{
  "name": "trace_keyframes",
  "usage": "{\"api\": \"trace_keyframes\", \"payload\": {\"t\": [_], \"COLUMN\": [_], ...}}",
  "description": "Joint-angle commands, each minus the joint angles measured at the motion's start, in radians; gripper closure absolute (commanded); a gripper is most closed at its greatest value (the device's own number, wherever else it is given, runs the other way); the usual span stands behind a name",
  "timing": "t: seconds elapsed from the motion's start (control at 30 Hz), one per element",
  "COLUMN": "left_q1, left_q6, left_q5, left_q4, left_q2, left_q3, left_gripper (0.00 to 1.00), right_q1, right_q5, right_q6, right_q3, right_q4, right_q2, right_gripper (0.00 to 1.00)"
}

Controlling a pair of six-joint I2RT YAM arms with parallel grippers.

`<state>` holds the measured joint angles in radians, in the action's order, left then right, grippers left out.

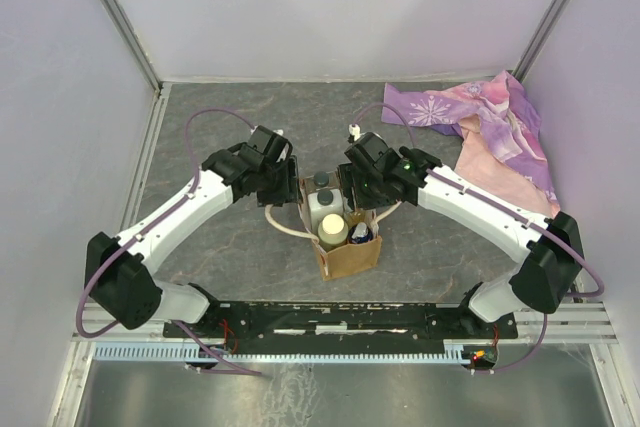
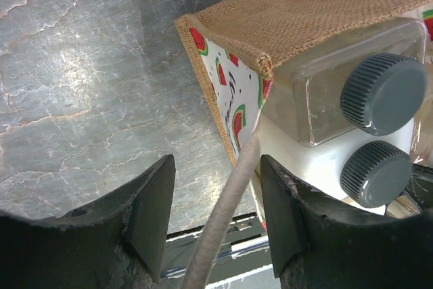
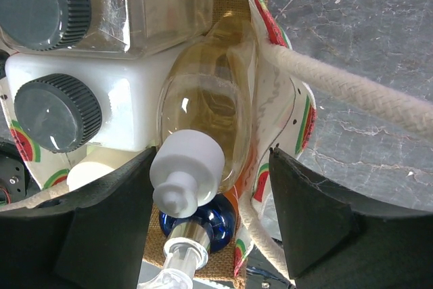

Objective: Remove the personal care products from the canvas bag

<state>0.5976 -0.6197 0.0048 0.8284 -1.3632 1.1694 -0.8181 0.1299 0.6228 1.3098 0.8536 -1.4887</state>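
The tan canvas bag (image 1: pixel 348 255) stands upright at the table's middle, with watermelon print on its side (image 2: pixel 233 109). Inside are a white boxy dark-capped bottle (image 2: pixel 318 160), a clear boxy dark-capped bottle (image 2: pixel 338 79), a cream-capped round bottle (image 1: pixel 333 229), an orange blue-topped bottle (image 3: pixel 203 216) and a slim yellowish white-capped bottle (image 3: pixel 206 113). My left gripper (image 2: pixel 216 167) is open at the bag's left side, with a cream handle loop (image 2: pixel 226 214) running loose between the jaws. My right gripper (image 3: pixel 211 160) is open, its jaws on either side of the yellowish bottle and the bag's right wall.
A purple-pink floral cloth (image 1: pixel 495 127) lies at the back right. The second cream handle (image 3: pixel 352 96) hangs outside the bag's right wall. A clear pump head (image 3: pixel 179 262) pokes up by the blue top. White walls enclose the grey table (image 1: pixel 220 247).
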Motion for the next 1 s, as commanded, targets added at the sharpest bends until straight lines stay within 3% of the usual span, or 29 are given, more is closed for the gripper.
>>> {"api": "trace_keyframes", "payload": {"t": [0.0, 0.27, 0.37, 0.47, 0.53, 0.83, 0.97], "left_q1": [0.004, 0.004, 0.007, 0.008, 0.010, 0.017, 0.018], "left_q6": [0.038, 0.021, 0.014, 0.012, 0.010, -0.006, -0.006], "left_q5": [0.049, 0.106, 0.118, 0.125, 0.128, 0.157, 0.166], "left_q4": [-0.072, -0.169, -0.190, -0.199, -0.202, -0.234, -0.237], "left_q2": [-0.007, -0.026, -0.039, -0.048, -0.052, -0.060, -0.062], "left_q3": [-0.026, -0.095, -0.112, -0.118, -0.119, -0.140, -0.143], "left_gripper": [0.41, 0.54, 0.56, 0.61, 0.63, 0.72, 0.83], "right_q1": [0.000, 0.001, -0.002, -0.007, -0.009, -0.030, -0.046], "right_q5": [0.030, 0.058, 0.094, 0.111, 0.117, 0.157, 0.190], "right_q6": [0.009, 0.001, -0.010, -0.029, -0.041, -0.079, -0.094], "right_q3": [-0.014, -0.014, -0.015, -0.018, -0.015, -0.017, -0.006], "right_q4": [0.016, 0.030, 0.029, 0.020, 0.013, -0.040, -0.052], "right_q2": [0.027, 0.012, 0.001, -0.011, -0.022, -0.078, -0.079], "right_gripper": [0.26, 0.42, 0.40, 0.28, 0.25, 0.25, 0.38]}}
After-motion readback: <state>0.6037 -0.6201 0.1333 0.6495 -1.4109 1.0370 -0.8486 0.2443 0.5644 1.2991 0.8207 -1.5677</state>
